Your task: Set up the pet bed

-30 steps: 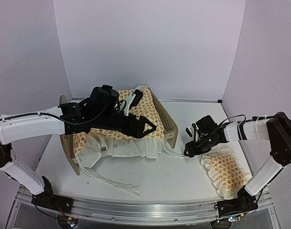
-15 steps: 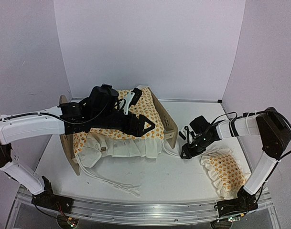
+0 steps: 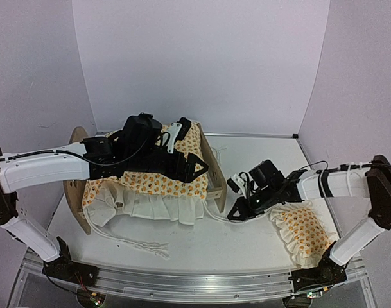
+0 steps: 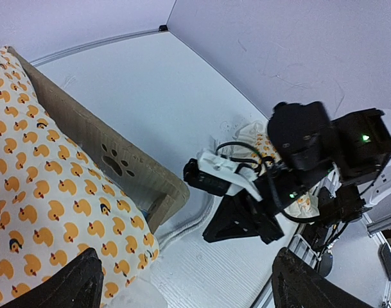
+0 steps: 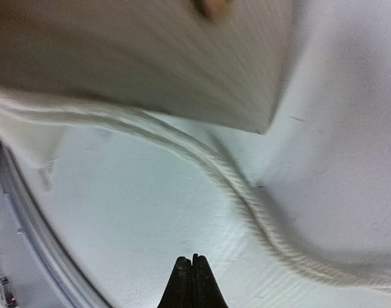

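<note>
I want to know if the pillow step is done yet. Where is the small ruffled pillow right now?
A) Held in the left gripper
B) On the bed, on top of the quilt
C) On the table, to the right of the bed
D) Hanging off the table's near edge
C: the pillow lies flat on the table, off to the right of the pet bed and apart from it.

The small pet bed (image 3: 214, 170) of pale light-brown wood has a dark paw-print cutout (image 4: 112, 163) in its rounded end board. Over it lies a white cloth quilt (image 3: 158, 184) printed with orange-yellow ducks, a few of them black, edged by a plain white ruffle (image 3: 163, 206). Right of the bed, a small pillow (image 3: 305, 232) wears the same duck print and white frill. White cords (image 3: 128, 239) trail in front of the bed on the white table (image 3: 246, 240).
</note>
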### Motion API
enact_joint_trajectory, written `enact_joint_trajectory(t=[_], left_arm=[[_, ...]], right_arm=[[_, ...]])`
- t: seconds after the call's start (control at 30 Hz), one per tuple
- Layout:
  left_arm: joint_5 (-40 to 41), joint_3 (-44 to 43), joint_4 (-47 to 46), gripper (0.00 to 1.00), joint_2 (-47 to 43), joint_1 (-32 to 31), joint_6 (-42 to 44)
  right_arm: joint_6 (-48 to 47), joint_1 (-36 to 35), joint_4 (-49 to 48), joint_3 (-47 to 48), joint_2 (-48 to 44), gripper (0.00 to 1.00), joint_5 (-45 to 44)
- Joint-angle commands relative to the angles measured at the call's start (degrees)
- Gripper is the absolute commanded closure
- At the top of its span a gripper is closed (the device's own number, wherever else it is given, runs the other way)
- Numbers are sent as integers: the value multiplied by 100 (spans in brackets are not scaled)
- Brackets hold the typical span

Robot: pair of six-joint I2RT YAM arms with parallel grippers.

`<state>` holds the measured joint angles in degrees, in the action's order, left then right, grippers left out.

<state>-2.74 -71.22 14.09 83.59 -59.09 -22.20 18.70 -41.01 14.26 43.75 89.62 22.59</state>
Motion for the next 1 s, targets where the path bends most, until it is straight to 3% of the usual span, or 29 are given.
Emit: enact_joint_trajectory(t=[0.0,0.07,0.13,0.2,0.27,0.43,0.57,0.7,0.97], left_arm=[[112,-370,-112,9,141,16,-32],[155,-322,-142,10,157,16,-109],[308,-276,-136,10,130,12,-173],[522,-290,-101,10,81,12,-293],[678,-373,34,10,25,12,-468],[1897,-1208,1636,9,41,85,-842],[2821,-2079,3453,8,16,537,-996],[3092,-2269,4462,9,-322,1686,-1067],[3143,-2533,4984,9,-482,3937,-170]], right_arm=[[636,-109,-1161,-99,-887,98,1082],[593,-109,-1255,-87,-997,95,1102],[492,-109,-884,185,-1017,74,101],[237,-111,-478,515,-984,67,-897],[67,-106,-340,891,-860,49,-1344],[72,-109,-61,1908,-250,31,-2014],[175,-109,345,2998,476,29,-2921],[117,-121,520,3859,1240,32,-3357],[-146,-126,584,5268,2634,43,-3765]])
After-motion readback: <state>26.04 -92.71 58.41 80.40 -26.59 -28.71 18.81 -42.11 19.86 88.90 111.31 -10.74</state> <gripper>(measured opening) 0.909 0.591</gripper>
